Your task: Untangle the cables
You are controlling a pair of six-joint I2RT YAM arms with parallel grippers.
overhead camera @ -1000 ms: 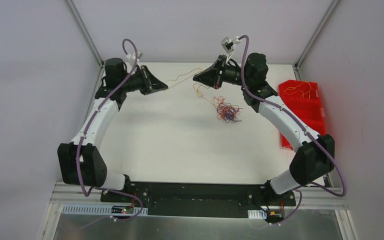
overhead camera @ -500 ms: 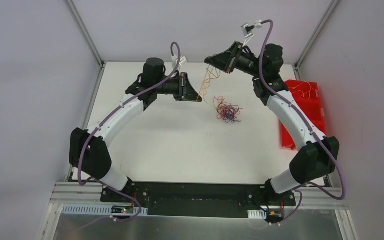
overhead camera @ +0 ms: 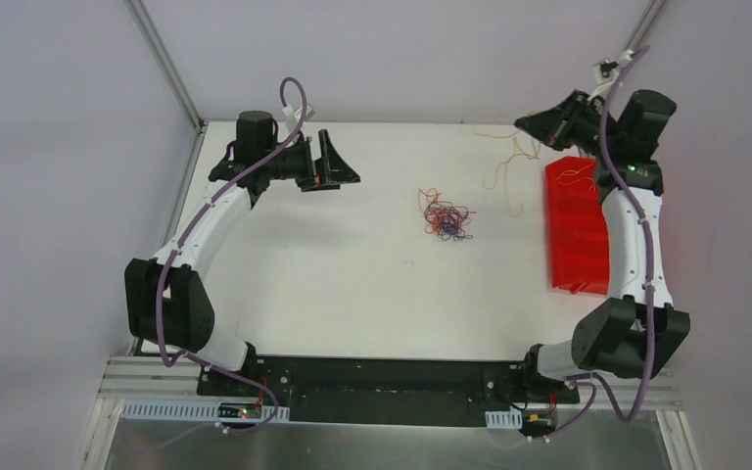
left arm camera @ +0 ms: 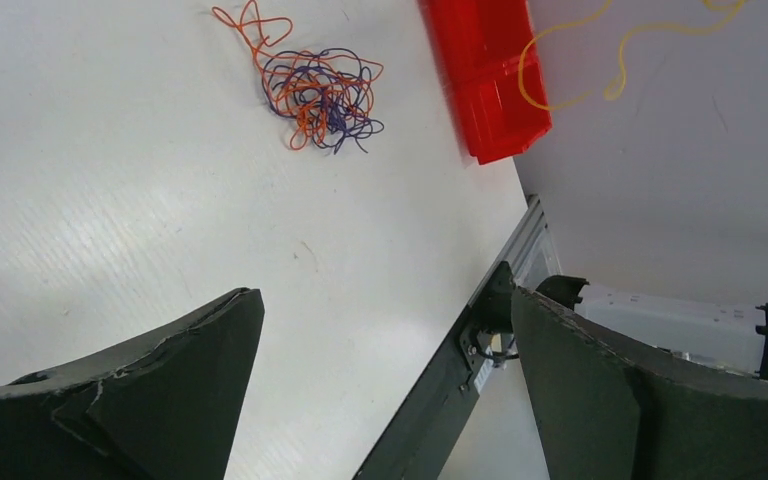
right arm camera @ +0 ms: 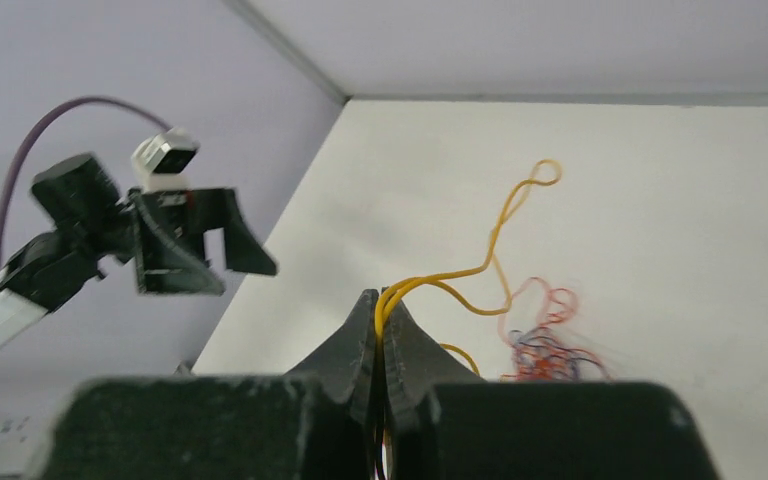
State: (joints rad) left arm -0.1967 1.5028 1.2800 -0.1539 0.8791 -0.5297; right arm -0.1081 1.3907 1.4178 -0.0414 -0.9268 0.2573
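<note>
Right wrist footage shows the right gripper (right arm camera: 380,305) clenched on a yellow cable (right arm camera: 488,255), a grip unresolved from overhead, where it is held at upper right beside the red bin (overhead camera: 578,279). The cable is best lowered fully inside the bin before release. The tangle (overhead camera: 446,217) lies at frame centre. The left gripper (left arm camera: 380,300) is spread, empty.

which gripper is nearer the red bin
Right. The right gripper hangs by the far end of the red bin; the left gripper sits across the table, past the cable tangle.

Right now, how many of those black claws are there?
2. The left gripper hangs open just left of centre. The right gripper, far right beside the red bin, is shut on a yellow cable. None seems hidden.
</note>
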